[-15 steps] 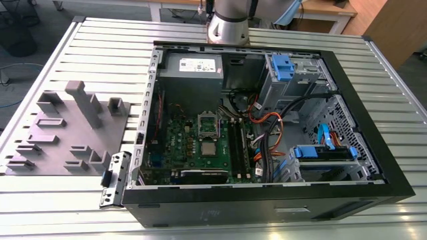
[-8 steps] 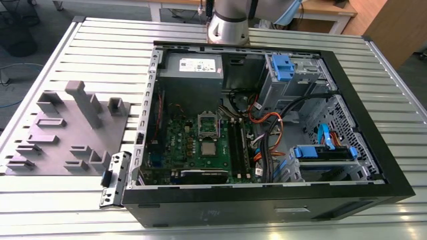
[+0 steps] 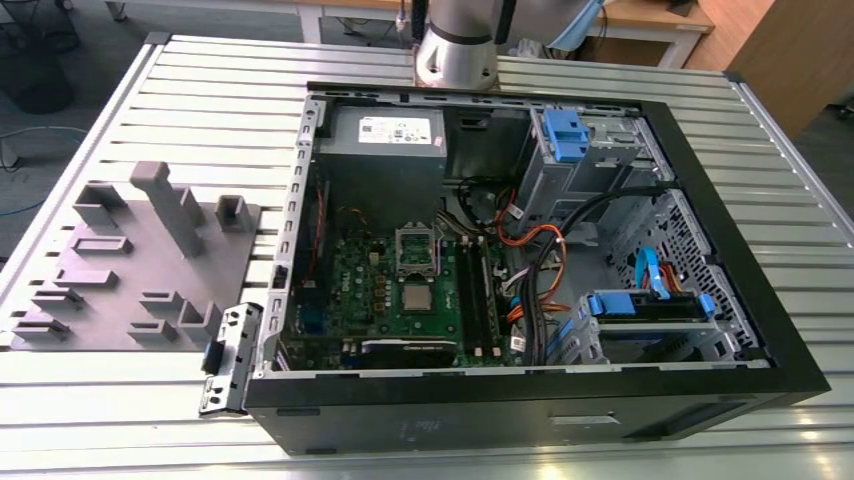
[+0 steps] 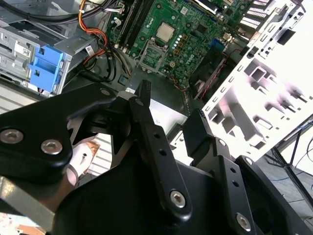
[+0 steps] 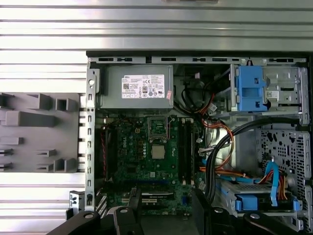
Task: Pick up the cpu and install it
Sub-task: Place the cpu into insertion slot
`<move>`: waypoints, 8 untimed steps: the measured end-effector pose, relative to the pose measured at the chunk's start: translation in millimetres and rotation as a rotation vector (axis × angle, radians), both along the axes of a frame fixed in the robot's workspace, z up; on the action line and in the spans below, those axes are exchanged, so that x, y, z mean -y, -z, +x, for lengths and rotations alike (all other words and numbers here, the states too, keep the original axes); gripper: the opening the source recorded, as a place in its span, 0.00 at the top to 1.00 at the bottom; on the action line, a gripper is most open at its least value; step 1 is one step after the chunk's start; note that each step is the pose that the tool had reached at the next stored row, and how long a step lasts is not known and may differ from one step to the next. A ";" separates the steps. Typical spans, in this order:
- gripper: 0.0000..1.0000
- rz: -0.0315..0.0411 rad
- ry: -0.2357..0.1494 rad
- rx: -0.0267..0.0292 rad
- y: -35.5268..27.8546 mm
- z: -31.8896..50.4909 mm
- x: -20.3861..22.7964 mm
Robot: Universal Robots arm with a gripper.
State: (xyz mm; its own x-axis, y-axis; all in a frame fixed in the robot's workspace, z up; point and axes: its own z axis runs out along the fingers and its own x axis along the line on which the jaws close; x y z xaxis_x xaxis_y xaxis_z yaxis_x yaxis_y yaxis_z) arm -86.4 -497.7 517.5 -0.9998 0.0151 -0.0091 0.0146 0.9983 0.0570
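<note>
While the gripper (image 4: 168, 105) hung high over the open case (image 3: 534, 410), fingers spread and empty, the cpu (image 5: 157, 152) lay flat in the socket on the board. The pick-up looked already done; grasping again would call for squaring to its thin edges.

cpu (image 3: 418, 296) on motherboard (image 3: 378, 285), inside case (image 3: 534, 385)

Silver-grey cylindrical arm segment (image 3: 454, 50) seen just beyond computer case (image 3: 534, 405). In second wrist view, gripper (image 4: 170, 105) built of matte black links (image 4: 156, 147); silver round-head screws (image 4: 177, 198) set into them. Fingertips (image 4: 145, 90) ribbed. Copper-coloured part (image 4: 87, 152) seen beside links.
</note>
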 end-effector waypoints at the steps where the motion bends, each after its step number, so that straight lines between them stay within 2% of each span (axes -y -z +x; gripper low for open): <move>1: 0.47 0.0000 0.000 0.0000 1.8 0.0 0.0; 8: 0.47 0.0001 0.000 0.0000 14.6 0.0 0.0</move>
